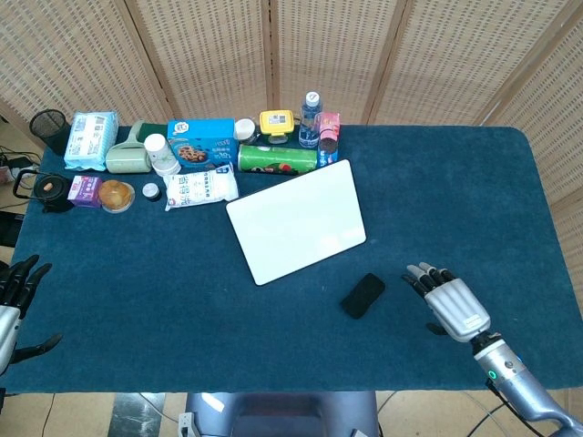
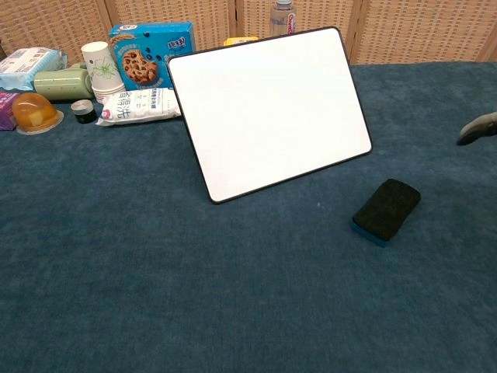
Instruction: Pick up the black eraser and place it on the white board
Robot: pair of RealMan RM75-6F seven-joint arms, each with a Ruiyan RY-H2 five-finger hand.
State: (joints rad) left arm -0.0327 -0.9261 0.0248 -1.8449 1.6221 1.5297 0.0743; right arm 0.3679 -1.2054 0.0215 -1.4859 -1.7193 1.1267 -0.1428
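Observation:
The black eraser (image 1: 363,295) (image 2: 386,210) lies flat on the blue table cloth, just in front of the white board's near right corner. The white board (image 1: 296,221) (image 2: 268,109) rests bare in the middle of the table. My right hand (image 1: 451,301) hovers to the right of the eraser, fingers spread and holding nothing; only one fingertip (image 2: 477,129) shows at the chest view's right edge. My left hand (image 1: 18,296) waits at the table's near left edge, fingers apart and empty.
A row of groceries lines the back left: a tissue pack (image 1: 90,139), a cookie box (image 1: 200,144), a green can (image 1: 276,159), a water bottle (image 1: 311,118), paper cups (image 1: 160,153) and a white packet (image 1: 200,189).

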